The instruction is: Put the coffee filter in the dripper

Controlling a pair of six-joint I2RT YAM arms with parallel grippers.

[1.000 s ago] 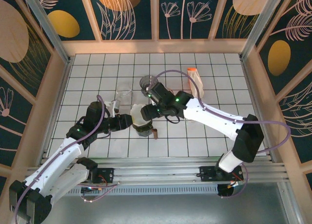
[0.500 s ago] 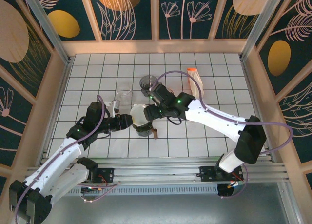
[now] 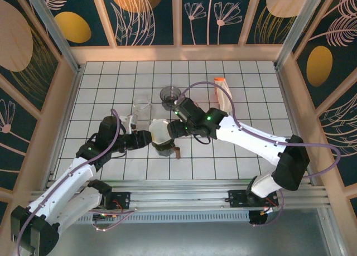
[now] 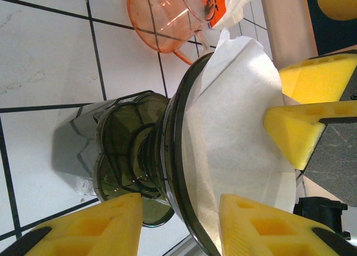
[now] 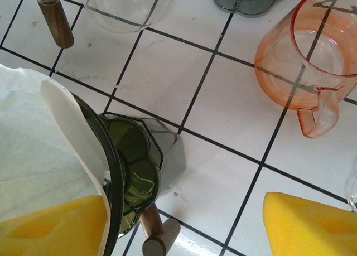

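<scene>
The dark glass dripper stands on the tiles with its wooden handle pointing toward the near edge. The white coffee filter sits inside the dripper's cone, its top edge sticking up above the rim. My right gripper is open wide. Its left finger rests on the filter inside the cone, and the other finger hangs over bare tile. My left gripper is open, its fingers straddling the dripper's rim with a gap on each side.
An orange plastic pitcher stands just behind the dripper. A clear glass vessel, a grey base and an orange-topped filter packet lie farther back. Wooden walls enclose the tiled table.
My right gripper has shifted slightly to the right while its finger stays in the filter. My left jaws have eased apart a little. The dripper has not moved.
</scene>
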